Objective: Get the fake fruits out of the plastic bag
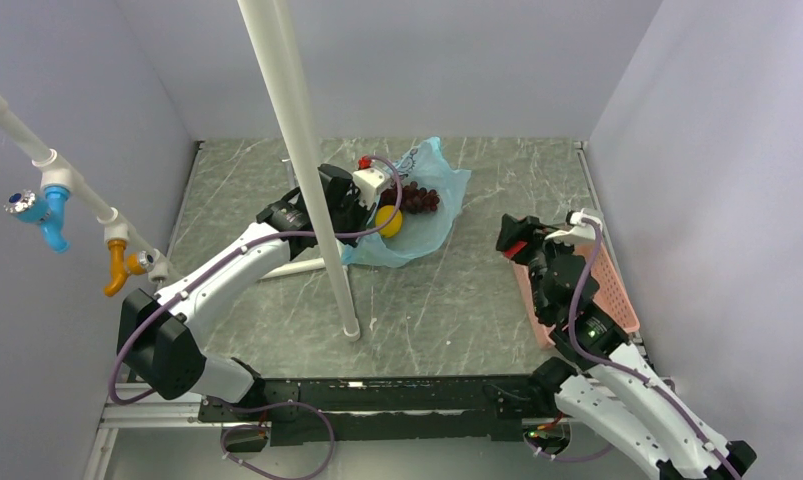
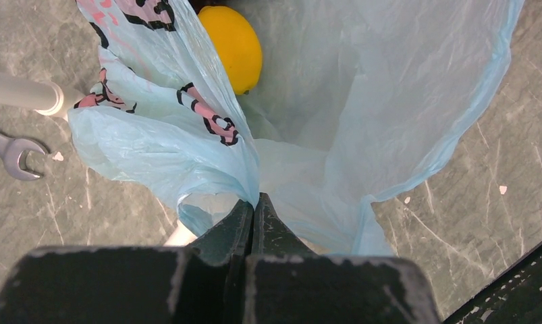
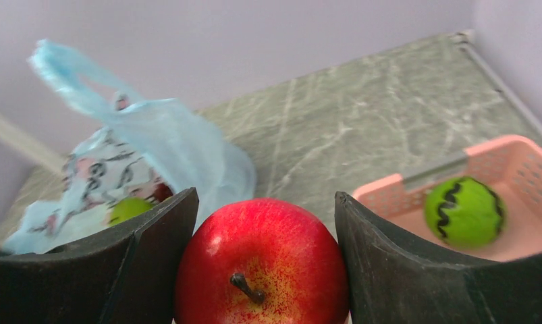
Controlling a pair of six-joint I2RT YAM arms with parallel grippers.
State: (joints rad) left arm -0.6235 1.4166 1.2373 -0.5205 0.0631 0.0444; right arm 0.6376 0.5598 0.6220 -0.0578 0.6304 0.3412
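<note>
Right wrist: right jaws clamp a glossy red apple (image 3: 261,260) (yellow-flecked); left wrist: left jaws pinch the translucent blue bag (image 2: 153,145).

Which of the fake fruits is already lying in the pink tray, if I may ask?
The green dark-striped ball; the red apple sits in the right gripper.

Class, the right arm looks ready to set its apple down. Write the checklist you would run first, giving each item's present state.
1. Right gripper grips the red apple: ok, a finger on each side.
2. Pink tray has free floor beside the green striped fruit: ok.
3. Left gripper holds the plastic bag: ok, jaws shut on a fold.
4. Bag emptied: not ok, the yellow fruit lies inside.
5. Arms clear of each other: ok in the top view.
</note>
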